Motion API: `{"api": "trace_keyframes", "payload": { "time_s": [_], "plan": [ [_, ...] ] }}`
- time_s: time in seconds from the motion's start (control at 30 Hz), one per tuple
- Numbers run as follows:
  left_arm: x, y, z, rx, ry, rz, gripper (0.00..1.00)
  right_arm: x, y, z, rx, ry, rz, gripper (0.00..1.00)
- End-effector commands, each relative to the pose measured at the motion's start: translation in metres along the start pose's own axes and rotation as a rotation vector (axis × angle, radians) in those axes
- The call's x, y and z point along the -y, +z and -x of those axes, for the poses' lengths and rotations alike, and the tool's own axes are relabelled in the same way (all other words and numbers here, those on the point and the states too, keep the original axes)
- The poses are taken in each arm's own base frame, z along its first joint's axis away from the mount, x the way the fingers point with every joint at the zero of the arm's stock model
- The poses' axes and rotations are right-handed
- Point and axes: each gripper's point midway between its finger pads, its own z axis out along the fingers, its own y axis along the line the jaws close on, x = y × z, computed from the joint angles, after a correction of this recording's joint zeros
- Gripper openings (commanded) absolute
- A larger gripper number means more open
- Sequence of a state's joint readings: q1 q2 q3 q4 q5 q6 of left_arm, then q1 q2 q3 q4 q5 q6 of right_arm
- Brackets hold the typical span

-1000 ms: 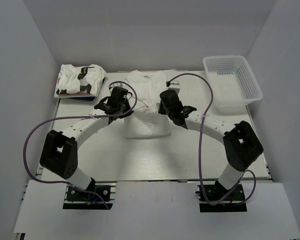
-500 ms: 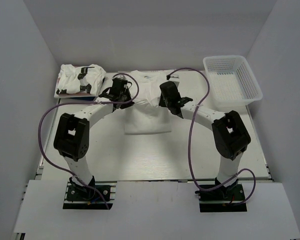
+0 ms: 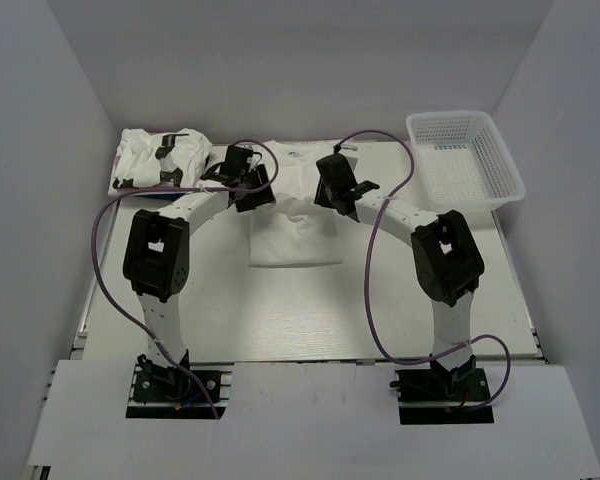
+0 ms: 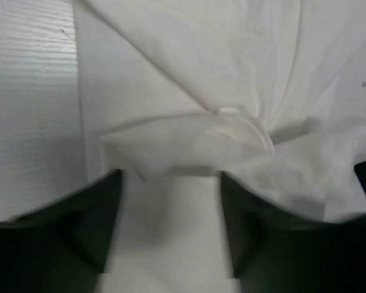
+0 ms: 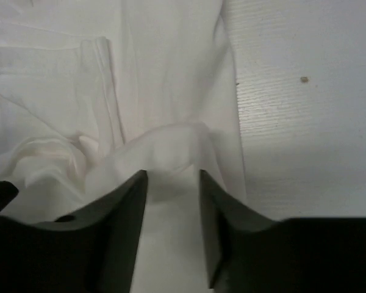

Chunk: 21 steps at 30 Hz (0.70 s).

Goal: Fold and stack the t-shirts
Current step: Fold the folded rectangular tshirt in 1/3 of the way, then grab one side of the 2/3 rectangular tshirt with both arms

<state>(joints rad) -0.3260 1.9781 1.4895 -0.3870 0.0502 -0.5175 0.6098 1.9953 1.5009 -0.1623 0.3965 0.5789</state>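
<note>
A white t-shirt [image 3: 295, 245] lies part-folded in the middle of the table, collar toward the back. My left gripper [image 3: 242, 182] hangs over its left shoulder area, and my right gripper [image 3: 333, 190] over its right. In the left wrist view the left gripper [image 4: 169, 177] stands open, with bunched cloth [image 4: 232, 128] just past its fingertips. In the right wrist view the right gripper [image 5: 172, 174] is open too, above a raised fold of the t-shirt [image 5: 171, 140]. A stack of folded t-shirts [image 3: 160, 160] with black marks sits at the back left.
A white mesh basket [image 3: 480, 190] stands at the back right of the table [image 3: 280, 320]. White walls close in the table on three sides. Purple cables loop from both arms over the table.
Both arms have reached farther toward the back, drawing the cloth along with them. Both grippers were shut on the t-shirt and have now opened and let it go.
</note>
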Motion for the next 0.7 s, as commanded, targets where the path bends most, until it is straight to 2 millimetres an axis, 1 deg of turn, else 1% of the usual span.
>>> {"api": "trace_keyframes", "payload": {
  "time_s": [0.0, 0.03, 0.07, 0.1, 0.13, 0.17, 0.2, 0.23, 0.27, 0.3, 0.33, 0.37, 0.4, 0.43, 0.47, 0.5, 0.53, 0.57, 0.6, 0.63, 0.67],
  "plan": [
    [0.004, -0.014, 0.032, 0.049, -0.031, -0.017, 0.99, 0.0, 0.003, 0.019, 0.008, 0.024, -0.021, 0.51],
    [0.001, -0.017, 0.035, 0.044, -0.047, -0.007, 1.0, -0.002, -0.001, 0.023, 0.009, 0.025, -0.02, 0.59],
    [0.006, -0.021, 0.044, 0.059, -0.046, -0.016, 1.0, 0.002, -0.001, 0.025, 0.015, 0.03, -0.033, 0.67],
    [0.011, -0.029, 0.052, 0.082, -0.044, -0.028, 1.0, 0.005, -0.008, 0.026, 0.023, 0.033, -0.03, 0.7],
    [0.01, -0.036, 0.059, 0.1, -0.05, -0.031, 1.0, 0.003, -0.012, 0.026, 0.027, 0.029, -0.023, 0.73],
    [0.01, -0.041, 0.058, 0.103, -0.05, -0.033, 1.0, 0.002, -0.015, 0.025, 0.023, 0.033, -0.002, 0.76],
    [0.01, -0.047, 0.057, 0.107, -0.049, -0.035, 1.0, 0.002, -0.027, 0.025, 0.03, 0.005, 0.025, 0.76],
    [0.004, -0.048, 0.046, 0.095, -0.05, -0.028, 1.0, -0.002, -0.027, 0.022, 0.049, 0.002, 0.065, 0.8],
    [0.008, -0.063, 0.051, 0.132, -0.038, -0.049, 1.0, -0.012, -0.034, 0.009, 0.007, -0.01, 0.15, 0.82],
    [0.006, -0.067, 0.046, 0.133, -0.038, -0.049, 1.0, -0.021, -0.04, 0.012, 0.027, -0.027, 0.204, 0.88],
    [-0.004, -0.066, 0.027, 0.097, -0.041, -0.029, 1.0, -0.026, -0.043, 0.007, 0.01, -0.032, 0.247, 0.88],
    [-0.009, -0.069, 0.02, 0.088, -0.022, -0.023, 1.0, -0.025, -0.045, -0.005, -0.02, -0.031, 0.262, 0.88],
    [-0.009, -0.078, 0.017, 0.096, -0.021, -0.027, 1.0, -0.023, -0.047, -0.01, -0.033, -0.037, 0.259, 0.88],
    [-0.016, -0.076, -0.007, 0.047, -0.004, -0.01, 1.0, -0.023, -0.055, -0.008, -0.027, -0.029, 0.268, 0.88],
    [-0.018, -0.078, -0.019, 0.023, 0.015, -0.004, 1.0, -0.008, -0.054, -0.031, -0.086, -0.009, 0.228, 0.88],
    [-0.022, -0.081, -0.03, -0.003, 0.023, -0.004, 1.0, -0.002, -0.057, -0.037, -0.095, 0.002, 0.221, 0.88],
    [-0.025, -0.087, -0.056, -0.051, 0.028, -0.022, 1.0, 0.007, -0.069, -0.041, -0.092, 0.019, 0.212, 0.88],
    [-0.023, -0.088, -0.067, -0.067, 0.028, -0.059, 1.0, 0.018, -0.069, -0.059, -0.115, 0.064, 0.189, 0.88],
    [-0.019, -0.088, -0.071, -0.055, 0.031, -0.1, 1.0, 0.025, -0.071, -0.062, -0.109, 0.08, 0.168, 0.88],
    [-0.024, -0.087, -0.09, -0.095, 0.018, -0.112, 1.0, 0.033, -0.079, -0.066, -0.106, 0.098, 0.16, 0.88],
    [-0.026, -0.088, -0.094, -0.099, 0.017, -0.11, 1.0, 0.037, -0.079, -0.071, -0.095, 0.122, 0.16, 0.88]
  ]
}}
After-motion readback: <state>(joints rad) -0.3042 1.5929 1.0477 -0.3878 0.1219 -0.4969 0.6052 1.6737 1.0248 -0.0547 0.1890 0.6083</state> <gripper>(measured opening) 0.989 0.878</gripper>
